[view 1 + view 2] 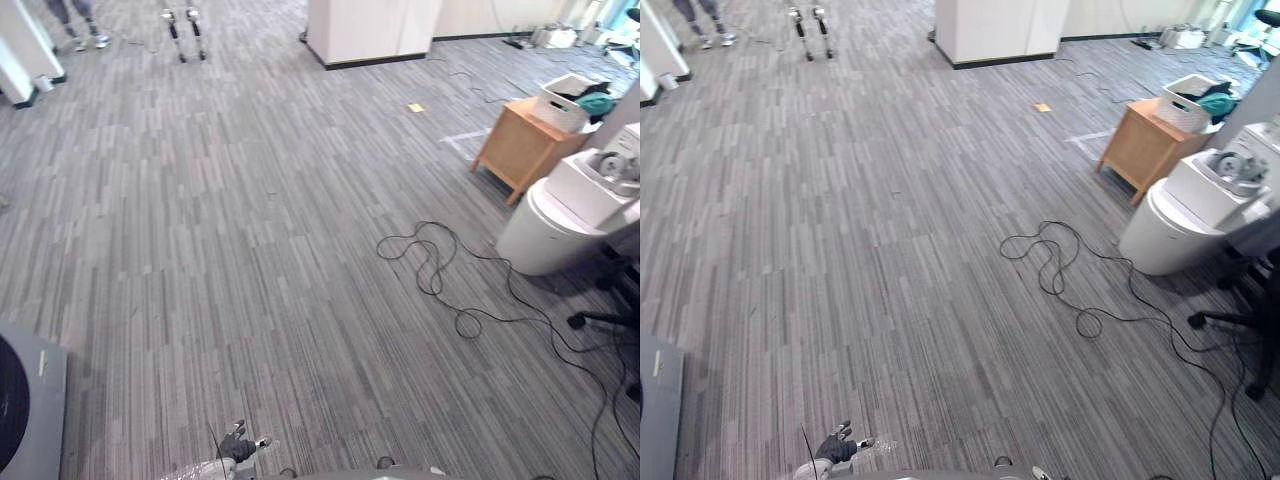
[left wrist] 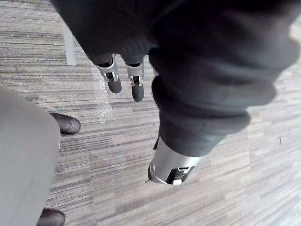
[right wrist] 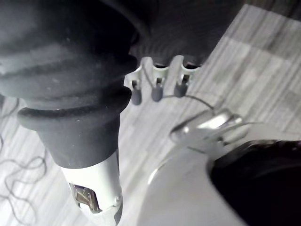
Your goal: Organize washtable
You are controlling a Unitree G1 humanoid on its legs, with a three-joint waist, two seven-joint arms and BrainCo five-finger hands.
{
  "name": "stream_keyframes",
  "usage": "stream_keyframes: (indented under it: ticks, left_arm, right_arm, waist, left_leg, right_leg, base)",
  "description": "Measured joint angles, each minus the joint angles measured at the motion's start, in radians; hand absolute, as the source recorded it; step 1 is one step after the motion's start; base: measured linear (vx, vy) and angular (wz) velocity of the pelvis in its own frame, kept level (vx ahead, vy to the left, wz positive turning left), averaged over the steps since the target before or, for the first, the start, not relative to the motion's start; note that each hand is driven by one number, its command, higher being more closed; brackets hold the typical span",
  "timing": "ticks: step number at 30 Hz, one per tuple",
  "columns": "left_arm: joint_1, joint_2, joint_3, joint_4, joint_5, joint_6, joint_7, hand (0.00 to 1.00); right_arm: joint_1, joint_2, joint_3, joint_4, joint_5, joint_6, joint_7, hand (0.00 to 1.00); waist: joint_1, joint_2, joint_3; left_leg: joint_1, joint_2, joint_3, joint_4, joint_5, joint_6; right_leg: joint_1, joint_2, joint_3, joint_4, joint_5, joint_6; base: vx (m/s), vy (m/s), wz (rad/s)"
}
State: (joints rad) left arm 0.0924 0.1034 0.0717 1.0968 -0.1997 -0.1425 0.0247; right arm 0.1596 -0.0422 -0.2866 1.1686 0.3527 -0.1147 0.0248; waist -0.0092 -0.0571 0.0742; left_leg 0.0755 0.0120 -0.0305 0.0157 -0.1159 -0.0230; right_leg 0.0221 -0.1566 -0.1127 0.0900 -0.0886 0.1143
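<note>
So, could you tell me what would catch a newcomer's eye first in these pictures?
Mostly the wide stretch of grey striped carpet spreading out ahead of the robot. Off to the right stands a small wooden table carrying a white basket, and beside it is a rounded white container with a white box on top. The left hand hangs low at the near edge, its fingers relaxed and empty.

even bright light, soft shadows
</note>
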Motion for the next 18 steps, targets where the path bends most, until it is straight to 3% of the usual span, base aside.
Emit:
stream_keyframes:
  ticks: [4, 9, 11, 12, 13, 14, 15, 16, 17, 18]
  left_arm:
    - [0.002, -0.002, 0.002, -0.009, -0.014, -0.007, 0.003, 0.0]
    - [0.0, -0.001, 0.002, -0.009, -0.013, -0.021, 0.004, 0.0]
    - [-0.007, 0.009, 0.009, -0.024, -0.012, -0.021, 0.003, 0.0]
    - [-0.004, 0.015, 0.009, -0.041, -0.011, -0.021, 0.002, 0.0]
    - [-0.004, 0.018, 0.007, -0.048, -0.01, -0.021, 0.002, 0.0]
    - [-0.006, 0.019, 0.0, -0.057, -0.008, -0.021, 0.001, 0.0]
    - [-0.008, 0.021, -0.002, -0.066, -0.002, -0.021, 0.002, 0.0]
    - [-0.008, 0.028, -0.003, -0.066, 0.001, -0.021, 0.001, 0.0]
    - [-0.019, 0.038, -0.004, -0.066, 0.019, -0.017, 0.001, 0.0]
    - [-0.02, 0.053, -0.007, -0.065, 0.029, -0.013, 0.002, 0.0]
  right_arm:
    - [-0.04, -0.001, 0.049, -0.015, -0.001, -0.023, 0.0, 0.0]
    - [-0.072, 0.008, 0.101, -0.013, -0.011, -0.032, 0.0, 0.0]
    - [-0.084, 0.021, 0.099, -0.014, -0.012, -0.032, -0.001, 0.0]
    - [-0.086, 0.025, 0.097, -0.015, -0.014, -0.032, -0.001, 0.0]
    - [-0.085, 0.025, 0.097, -0.015, -0.016, -0.032, -0.001, 0.0]
    - [-0.081, 0.014, 0.097, -0.017, -0.026, -0.032, -0.001, 0.0]
    - [-0.085, 0.004, 0.1, -0.042, -0.03, -0.032, 0.002, 0.0]
    - [-0.085, 0.005, 0.099, -0.058, -0.03, -0.034, 0.002, 0.0]
    - [-0.084, 0.006, 0.099, -0.07, -0.032, -0.036, 0.002, 0.0]
    - [-0.085, 0.007, 0.101, -0.074, -0.032, -0.035, 0.003, 0.0]
  waist:
    - [0.023, -0.008, 0.005]
    - [0.024, -0.022, 0.015]
    - [0.024, -0.04, 0.038]
    - [0.027, -0.063, 0.052]
    - [0.027, -0.067, 0.053]
    - [0.024, -0.061, 0.057]
    - [0.028, -0.049, 0.079]
    - [0.027, -0.031, 0.092]
    - [0.024, -0.029, 0.096]
    - [0.031, -0.036, 0.101]
  left_leg:
    - [0.0, 0.007, -0.024, 0.0, 0.005, -0.008]
    - [-0.008, 0.002, -0.019, 0.013, 0.003, -0.008]
    - [-0.042, -0.015, -0.008, 0.095, -0.043, 0.008]
    - [-0.074, -0.033, 0.002, 0.174, -0.092, 0.026]
    - [-0.09, -0.04, 0.016, 0.219, -0.119, 0.039]
    - [-0.109, -0.038, 0.023, 0.294, -0.18, 0.056]
    - [-0.118, -0.028, 0.03, 0.356, -0.223, 0.06]
    - [-0.116, -0.02, 0.028, 0.37, -0.232, 0.064]
    - [-0.099, -0.002, 0.026, 0.375, -0.243, 0.075]
    - [-0.085, 0.013, 0.027, 0.372, -0.252, 0.075]
  right_leg:
    - [0.011, 0.005, -0.022, 0.012, -0.012, -0.012]
    - [0.007, -0.005, -0.023, 0.033, -0.015, -0.011]
    - [-0.017, -0.037, -0.021, 0.098, -0.059, 0.008]
    - [-0.04, -0.063, -0.021, 0.157, -0.102, 0.036]
    - [-0.045, -0.077, -0.022, 0.184, -0.119, 0.057]
    - [-0.07, -0.084, -0.005, 0.285, -0.129, 0.079]
    - [-0.168, -0.074, 0.073, 0.497, -0.096, 0.067]
    - [-0.22, -0.06, 0.108, 0.597, -0.047, 0.062]
    - [-0.318, -0.024, 0.154, 0.756, -0.028, 0.066]
    - [-0.363, -0.004, 0.156, 0.803, -0.073, 0.055]
  base:
    - [0.03, -0.033, 0.25]
    - [-0.02, 0.001, 0.05]
    - [-0.09, 0.067, 0.08]
    - [-0.08, 0.075, 0.11]
    - [-0.05, 0.12, 0.16]
    - [-0.03, 0.15, 0.04]
    - [-0.03, 0.181, 0.02]
    - [0.0, 0.171, -0.06]
    - [0.06, 0.127, -0.04]
    - [0.14, 0.119, -0.07]
